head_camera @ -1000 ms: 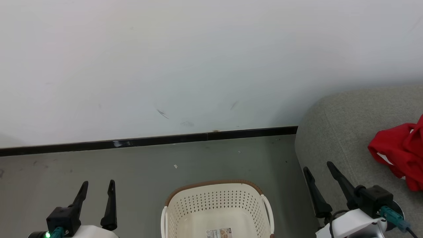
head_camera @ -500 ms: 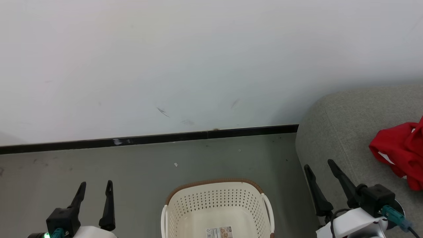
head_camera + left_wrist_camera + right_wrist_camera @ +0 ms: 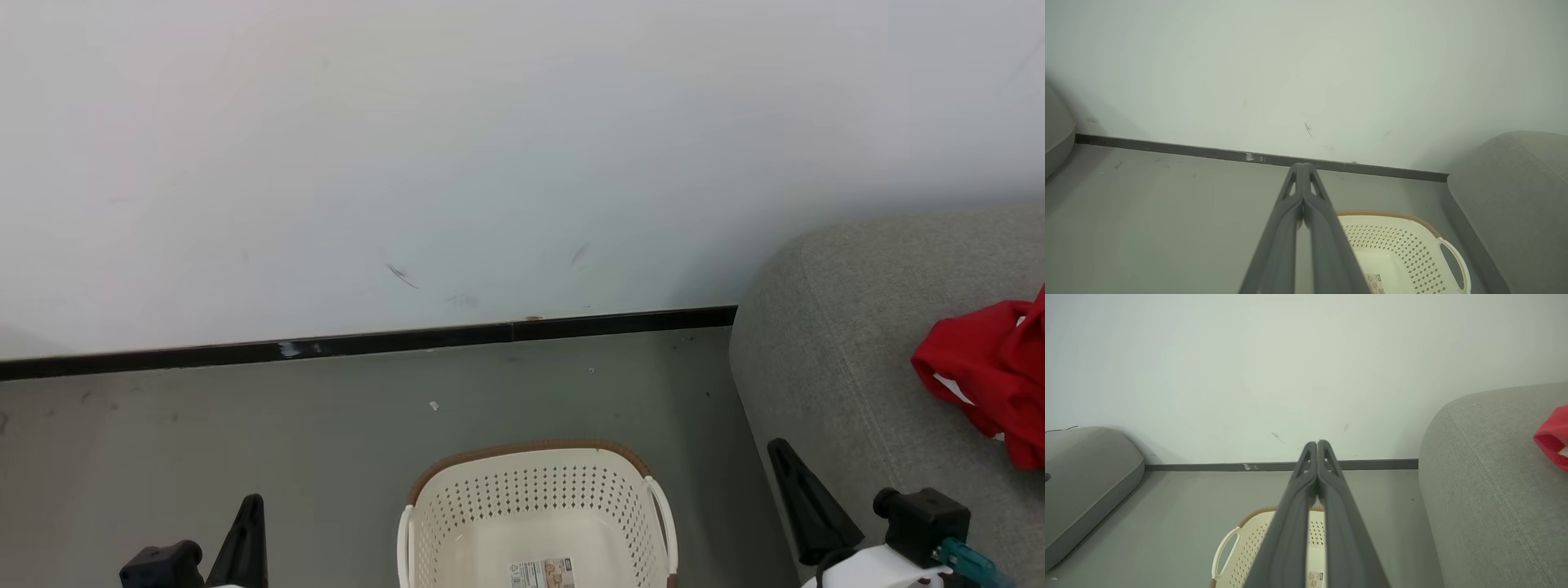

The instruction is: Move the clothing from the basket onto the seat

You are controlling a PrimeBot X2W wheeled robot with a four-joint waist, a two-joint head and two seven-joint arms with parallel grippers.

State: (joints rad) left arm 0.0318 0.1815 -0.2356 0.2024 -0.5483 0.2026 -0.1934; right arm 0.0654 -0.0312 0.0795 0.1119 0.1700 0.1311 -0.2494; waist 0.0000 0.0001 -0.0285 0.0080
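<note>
**Red jersey on the sofa, both grippers closed beside the basket**

Here's the scene. The clothing lies on the seat, a crumpled heap of soft red fabric with a flash of white trim at its lower fold, running off the right edge of the head view. The seat is a broad grey sofa in coarse woven upholstery, its corner rounded and a stitched seam running along the top.

Down on the floor, just beside the sofa's end, stands the basket: cream plastic, walls punched with rows of small diamond holes, a brown woven-look band along the rim, and a looped white handle on the side nearest the sofa. Its smooth pale bottom shows a barcode label. Basket and jersey sit well apart.

The left gripper is clenched, its two long dark fingers pressed flat together to a point, held in the air to the left of the basket. The right gripper is clenched the same way, tips touching, hanging between basket and sofa.

Behind it all is a plain pale wall with a few dark scuff marks, and a black skirting strip where it meets the matte grey floor. Off to the left, the right wrist view catches a second grey cushion, rounded and low.
</note>
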